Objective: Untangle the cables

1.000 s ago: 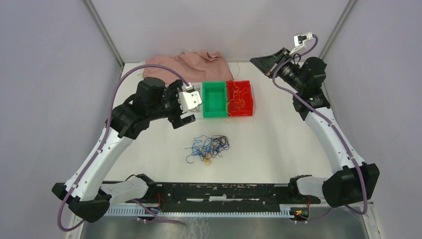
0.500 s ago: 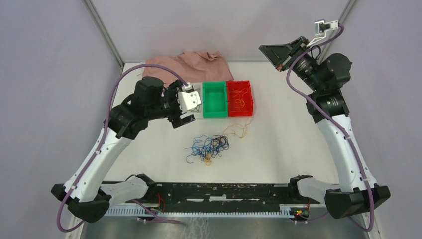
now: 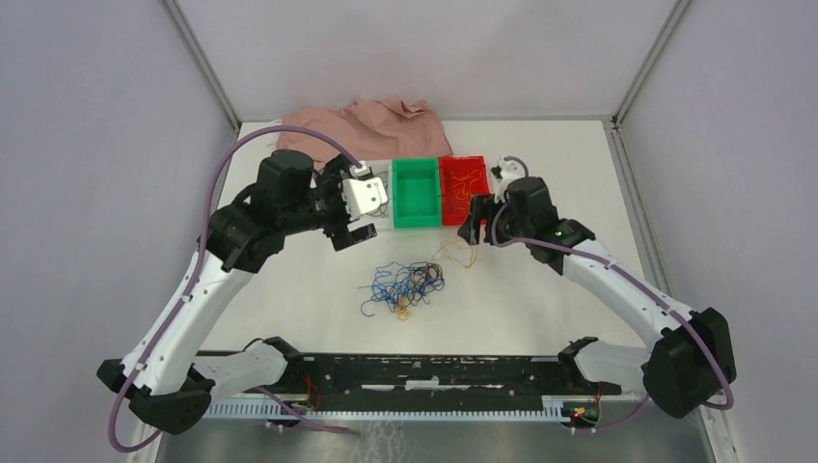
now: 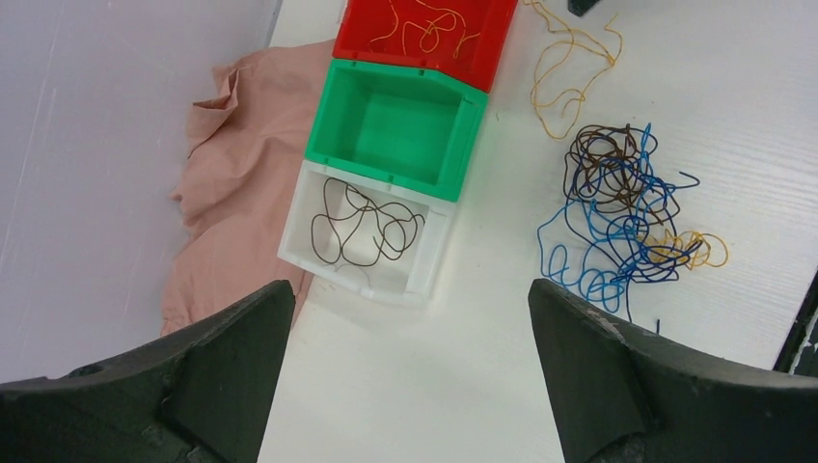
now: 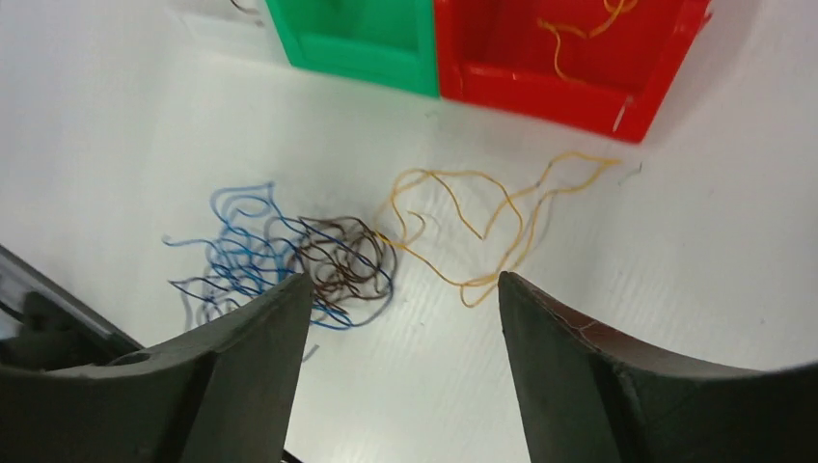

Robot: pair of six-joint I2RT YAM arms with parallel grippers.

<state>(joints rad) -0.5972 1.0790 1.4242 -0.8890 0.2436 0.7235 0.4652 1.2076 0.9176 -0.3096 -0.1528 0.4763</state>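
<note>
Right gripper swinging down from high, now hovering over loose yellow strand lying just before red bin; jaws parting wide, empty. Left gripper hovering wide, empty. Tangle lying mid-table. Strand probably needing re-pick.

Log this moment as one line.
left hand: open, over white bin | right hand: open, over loose yellow cable | blue-brown tangle: on table, unsorted

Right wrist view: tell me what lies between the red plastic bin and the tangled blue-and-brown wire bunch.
A loose yellow-orange wire strand lies between the red plastic bin and the blue-and-brown wire bunch, as the right wrist view shows.
</note>
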